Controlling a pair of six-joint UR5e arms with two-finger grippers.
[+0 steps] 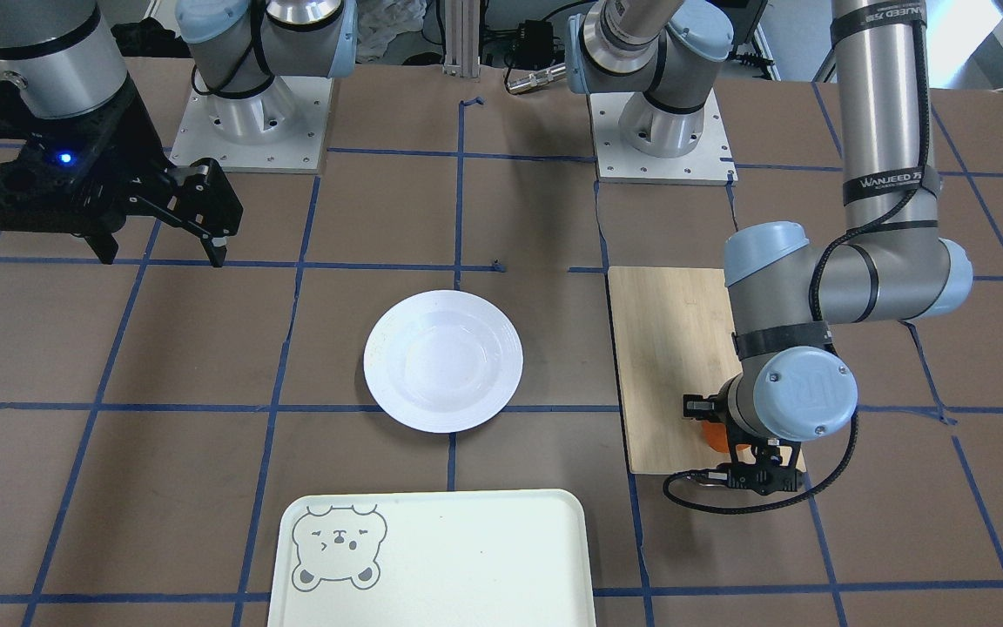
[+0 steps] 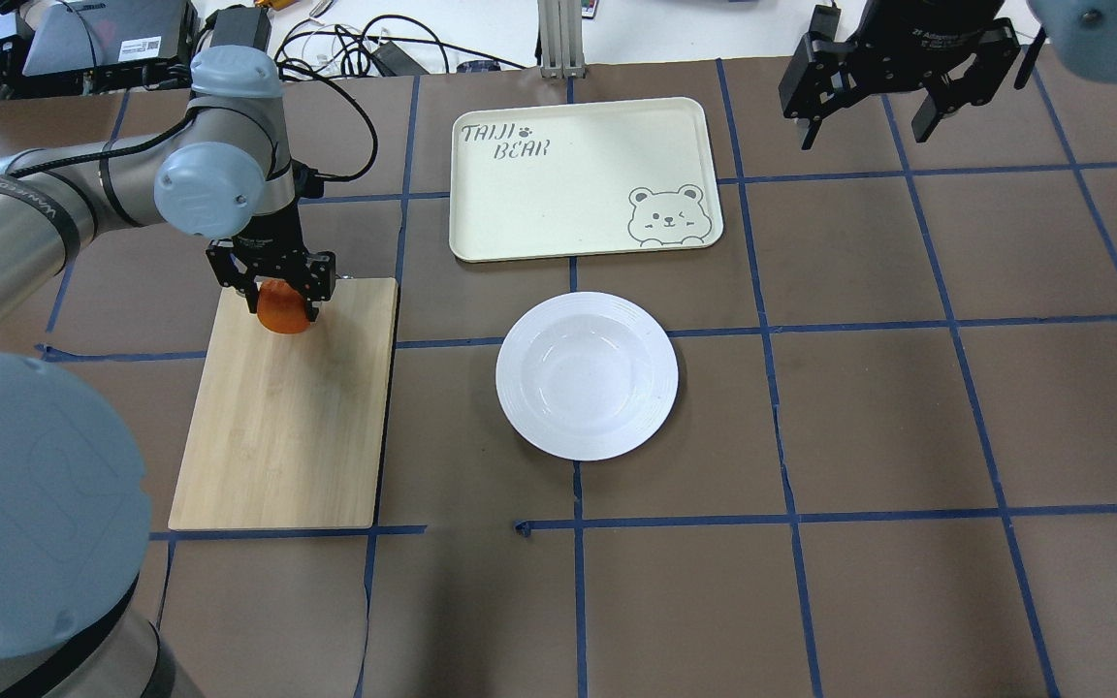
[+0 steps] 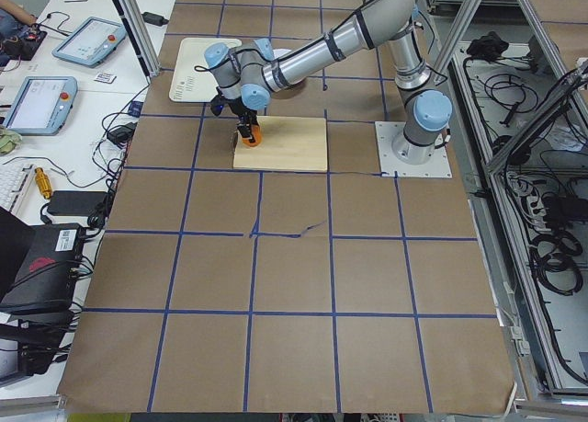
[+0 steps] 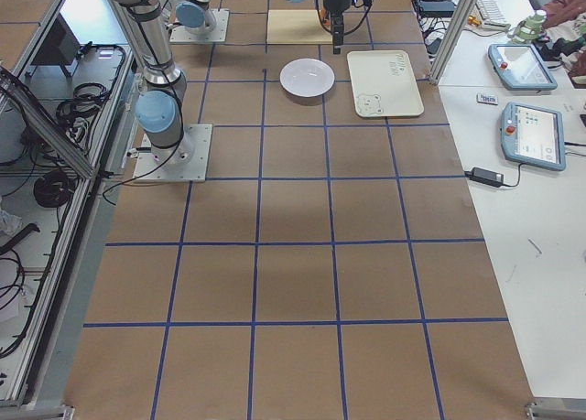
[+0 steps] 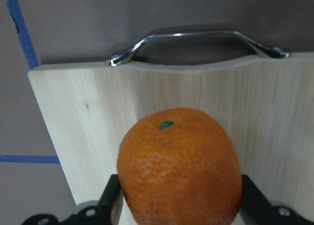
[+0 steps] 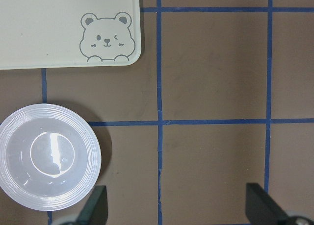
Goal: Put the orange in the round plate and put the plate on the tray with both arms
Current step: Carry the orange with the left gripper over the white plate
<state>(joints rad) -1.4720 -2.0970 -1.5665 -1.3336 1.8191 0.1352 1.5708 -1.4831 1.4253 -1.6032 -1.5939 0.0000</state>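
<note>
**Two arms, one orange held over the bamboo board**

One small, dimpled bright orange fruit [image 5: 179, 166] sits between the two black fingers [image 5: 110, 203] of the left gripper [image 2: 283, 305]. The fingers press against its sides, and its green stem scar faces the wrist camera. The orange is over the far end of the pale bamboo rectangular cutting board [image 2: 287, 417], close to the board's curved metal handle [image 5: 196, 36]. Whether the fruit rests on the wood or hangs just clear of it cannot be told.

The right gripper [image 2: 864, 126] hovers with its fingers [image 6: 260, 205] spread wide and nothing between them. It is well apart from the orange, over the brown paper tabletop [image 2: 908, 388] marked with a blue tape grid, out beyond the tray's right end.

The glossy white round plate [image 2: 586, 376] with a ridged rim lies flat on the tabletop near the middle. It is to the right of the cutting board and just on the robot's side of the tray, touching neither. The pale cream-green rectangular tray [image 2: 568, 184] lies flat at the far edge of the tabletop.

On the tray, "TAIJI BEAR" [image 2: 505, 141] is printed in grey with a paw mark, in the corner opposite the grey winking bear face [image 2: 673, 213]. A black band [image 1: 889, 185] on the left arm reads "WANJEED". The right gripper's body carries a white label [image 2: 932, 39] starting "2F Adaptive"; the rest is too small to read.
</note>
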